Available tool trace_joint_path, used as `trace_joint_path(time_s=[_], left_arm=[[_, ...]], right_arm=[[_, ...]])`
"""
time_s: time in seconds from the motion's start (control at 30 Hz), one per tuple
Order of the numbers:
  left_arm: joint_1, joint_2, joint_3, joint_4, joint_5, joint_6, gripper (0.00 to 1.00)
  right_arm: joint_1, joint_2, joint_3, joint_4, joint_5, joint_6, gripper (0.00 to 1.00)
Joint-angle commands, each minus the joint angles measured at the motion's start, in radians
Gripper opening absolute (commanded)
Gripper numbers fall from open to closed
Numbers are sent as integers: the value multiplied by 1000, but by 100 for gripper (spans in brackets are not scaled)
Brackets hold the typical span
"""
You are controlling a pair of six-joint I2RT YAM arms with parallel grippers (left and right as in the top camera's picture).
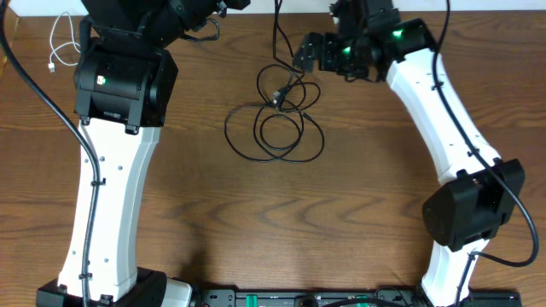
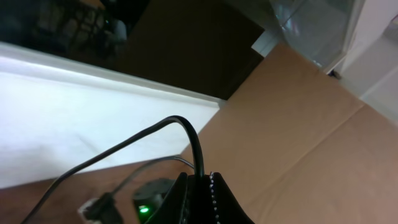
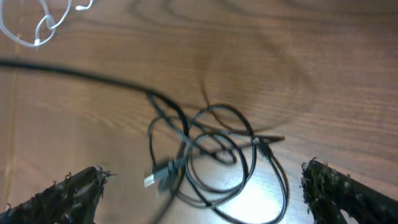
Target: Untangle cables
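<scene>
Overhead, thin black cables (image 1: 275,119) lie looped on the brown wooden table (image 1: 213,222), with a thin white cable (image 1: 58,38) at its far-left corner. The right gripper (image 3: 204,169) gapes open above them; the left gripper (image 2: 199,180) pinches one black strand (image 2: 155,127).

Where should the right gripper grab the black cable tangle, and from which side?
Probably the end plug of the black cable tangle, from straight above: it is thicker than the thin loops, juts clear of them, and the open right gripper hovers over it.
</scene>
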Motion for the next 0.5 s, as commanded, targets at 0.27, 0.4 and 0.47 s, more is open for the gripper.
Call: trace_joint_path(time_s=[0.27, 0.4, 0.47], left_arm=[[2, -24, 10, 13, 57, -75, 8], [2, -24, 10, 32, 56, -75, 8], [2, -24, 10, 36, 56, -75, 7]], right_arm=[[5, 105, -16, 60, -3, 80, 97], [29, 170, -16, 57, -121, 69, 83], [42, 198, -16, 55, -126, 70, 79]])
